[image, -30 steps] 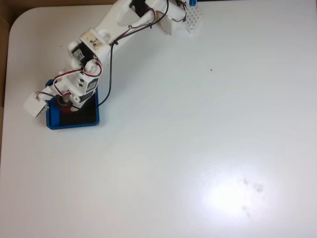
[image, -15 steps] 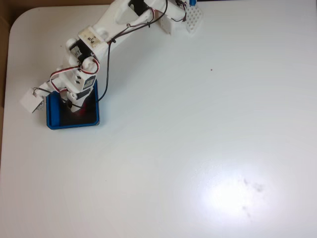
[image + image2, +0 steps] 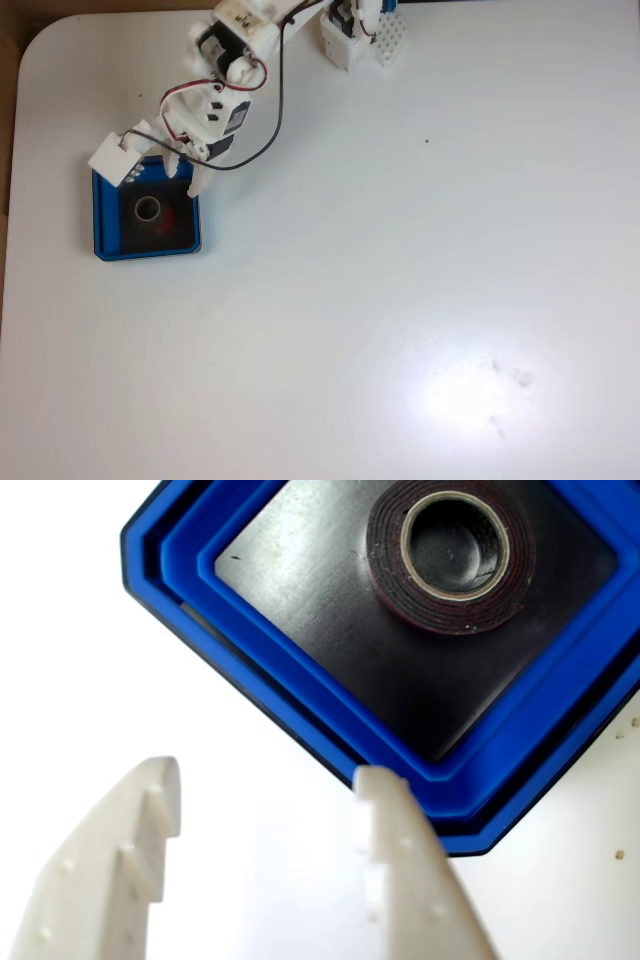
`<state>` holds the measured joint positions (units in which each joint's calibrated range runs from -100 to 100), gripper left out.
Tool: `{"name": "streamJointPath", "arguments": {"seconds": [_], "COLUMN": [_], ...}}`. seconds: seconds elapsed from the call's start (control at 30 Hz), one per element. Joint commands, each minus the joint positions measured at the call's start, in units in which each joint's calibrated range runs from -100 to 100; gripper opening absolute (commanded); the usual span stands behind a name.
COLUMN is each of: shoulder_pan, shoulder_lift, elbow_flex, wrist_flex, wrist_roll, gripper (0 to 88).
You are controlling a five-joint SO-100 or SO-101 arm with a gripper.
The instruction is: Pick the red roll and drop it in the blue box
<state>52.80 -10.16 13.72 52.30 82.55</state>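
Fixed view: white desk (image 3: 400,280), blue box (image 3: 100,235) near left edge, red roll (image 3: 148,209) lying flat on its black floor, left of centre. White arm reaches in from top; tool (image 3: 187,172) hangs over box's upper right rim, empty.

Wrist view: tool (image 3: 270,780) fingers (image 3: 400,860) apart, nothing between them, over bare desk (image 3: 70,650) just outside box (image 3: 330,730) corner. Roll (image 3: 452,552) inside box, hollow core up.

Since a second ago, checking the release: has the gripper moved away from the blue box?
Yes. In the fixed view the gripper has pulled up-frame to the blue box top edge, leaving the red roll inside.
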Motion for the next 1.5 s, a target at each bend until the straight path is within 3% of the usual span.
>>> {"name": "streamJointPath", "arguments": {"seconds": [0.0, 0.33, 0.53, 0.97, 1.47], "shoulder_pan": [-2.4, -3.9, -8.0, -15.7, -21.4], "shoulder_lift": [-13.4, -43.3, -54.6, -76.8, -89.0], "elbow_flex": [12.9, 52.6, 66.5, 86.1, 86.3], "wrist_flex": [-6.8, -26.5, -32.1, -32.1, -31.3], "wrist_roll": [0.2, 0.3, 0.5, 0.4, 0.5], "gripper": [16.2, 16.7, 17.0, 17.0, 16.9]}}
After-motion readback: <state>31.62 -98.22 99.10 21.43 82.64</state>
